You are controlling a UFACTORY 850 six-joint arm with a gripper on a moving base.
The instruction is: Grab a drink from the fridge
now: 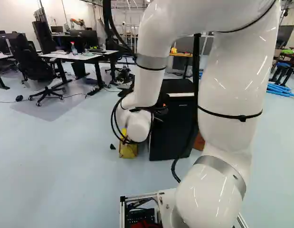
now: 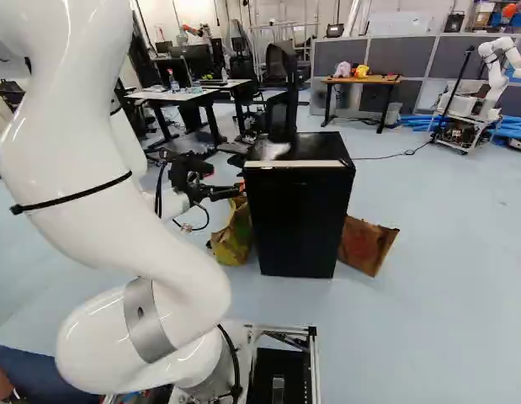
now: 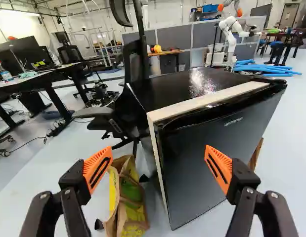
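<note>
In the right base view my gripper (image 2: 226, 192) is beside the upper side edge of the black fridge (image 2: 298, 219), above a paper bag. The wrist view shows the gripper (image 3: 158, 169) wide open with nothing gripped. One orange-padded finger (image 3: 219, 168) stands in front of the dark fridge door (image 3: 207, 168); the other (image 3: 98, 170) is out past the door's side edge. A pale strip (image 3: 207, 101) runs along the door's top and side edge, and the door looks closed. No drink inside the fridge can be seen.
A yellow-and-brown paper bag (image 2: 233, 236) stands against one side of the fridge, a brown bag (image 2: 365, 244) on the other. A black office chair (image 3: 128, 106) is close behind the fridge. Desks (image 3: 34, 76) stand farther off, and another robot (image 2: 487, 80) is in the background.
</note>
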